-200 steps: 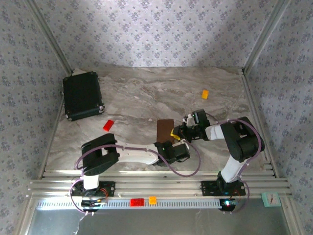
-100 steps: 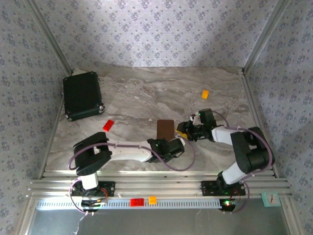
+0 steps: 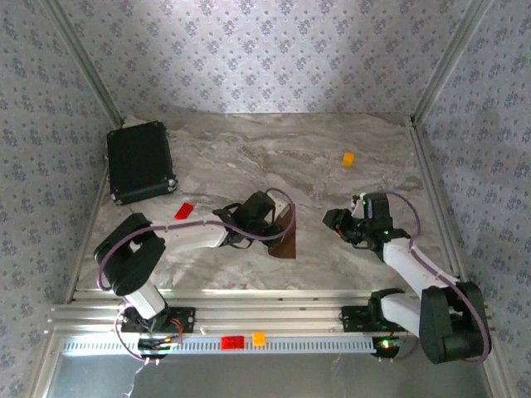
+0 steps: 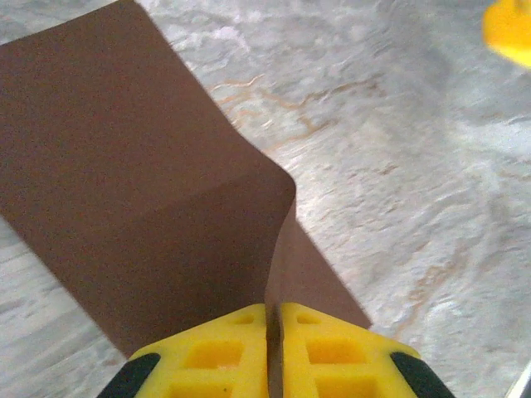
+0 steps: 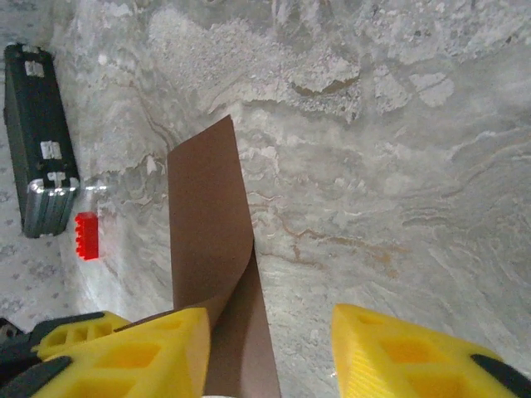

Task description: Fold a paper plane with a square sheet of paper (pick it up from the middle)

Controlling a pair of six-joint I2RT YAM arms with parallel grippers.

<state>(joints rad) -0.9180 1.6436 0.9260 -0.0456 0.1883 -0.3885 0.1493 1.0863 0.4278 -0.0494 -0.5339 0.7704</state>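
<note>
The square sheet of paper (image 3: 287, 245) is dark brown and bent into a loose curl near the table's middle. My left gripper (image 3: 278, 224) is shut on it. In the left wrist view the yellow fingers (image 4: 224, 356) meet on the paper's edge, and the sheet (image 4: 124, 166) curves away from my left gripper (image 4: 274, 332) over the marble. My right gripper (image 3: 336, 222) stands to the right of the sheet, apart from it and open. In the right wrist view the paper (image 5: 207, 224) runs past the left finger of my right gripper (image 5: 270, 356), with bare table between the paper and the right finger.
A black case (image 3: 139, 162) lies at the back left, also seen as the case (image 5: 37, 141). A small red block (image 3: 183, 211) sits left of the paper, and the right wrist view shows that block (image 5: 85, 235) too. An orange block (image 3: 348, 159) lies at the back right.
My left gripper closed on the paper and swung up and left with it, so the sheet now curls. My right gripper opened, let go and drew back to the right.
</note>
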